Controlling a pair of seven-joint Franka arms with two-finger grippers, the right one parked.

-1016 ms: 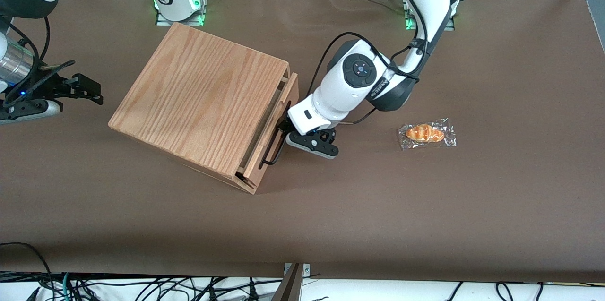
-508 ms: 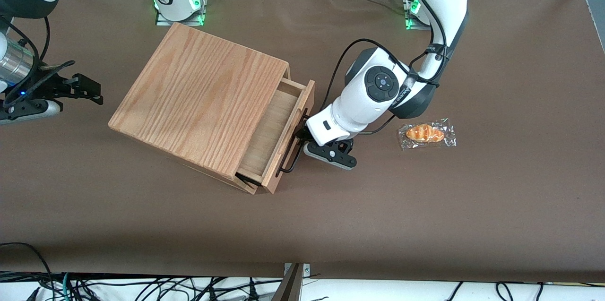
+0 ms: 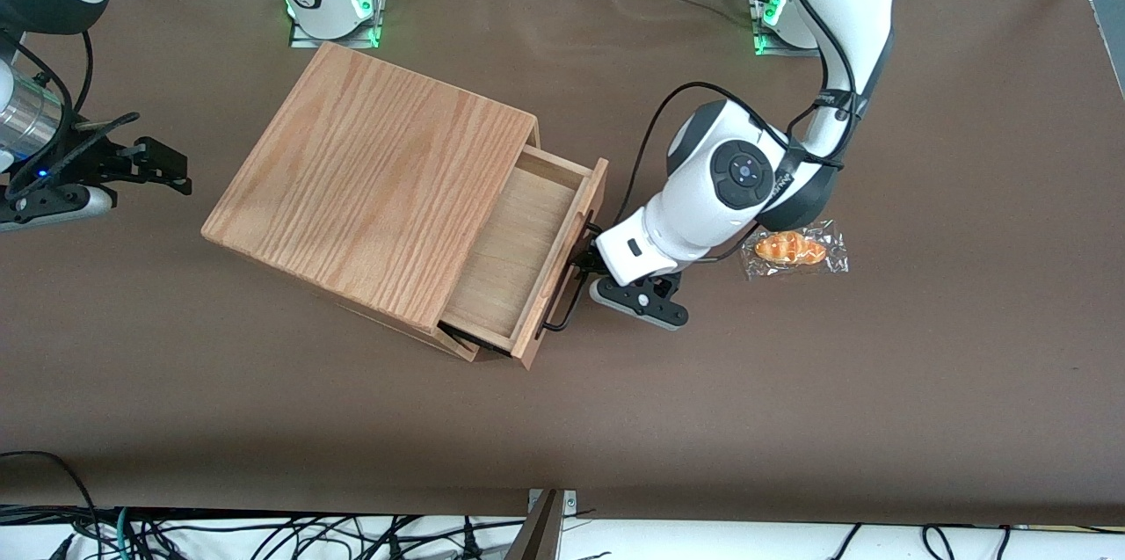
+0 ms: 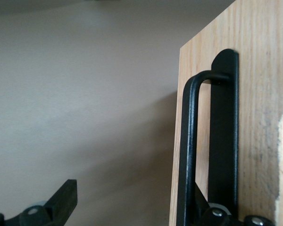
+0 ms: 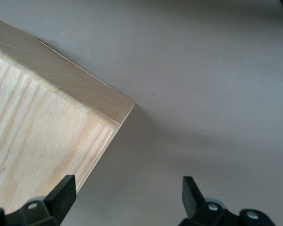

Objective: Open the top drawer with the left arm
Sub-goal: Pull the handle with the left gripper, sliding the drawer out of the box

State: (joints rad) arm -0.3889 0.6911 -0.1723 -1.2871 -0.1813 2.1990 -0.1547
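Front view: the oak-grain box (image 3: 378, 191) sits angled on the brown table (image 3: 923, 367), and its top drawer (image 3: 527, 257) stands pulled out, showing the bare pale-wood floor of the tray. The long black wire handle (image 3: 569, 296) runs along the drawer's plain wood front. The left arm (image 3: 738, 182) reaches down from its base toward the working arm's end of the table, and its gripper (image 3: 591, 257) is at the handle, just in front of the drawer front. A wrapped croissant (image 3: 794, 249) lies on the table beside the arm's grey-capped joint, apart from the drawer.

Left wrist view: the drawer front (image 4: 254, 94) fills one side as upright wood grain, with the handle (image 4: 193, 150) and its black mounting plate against it. One finger (image 4: 61, 202) of the gripper stands clear over the table; the other finger (image 4: 217, 214) sits between the wire and the wood, hooked inside the handle. The jaws are spread wide, not clamped on the wire.

Right wrist view: only a corner of the box top (image 5: 47, 122) and table (image 5: 203, 70) show
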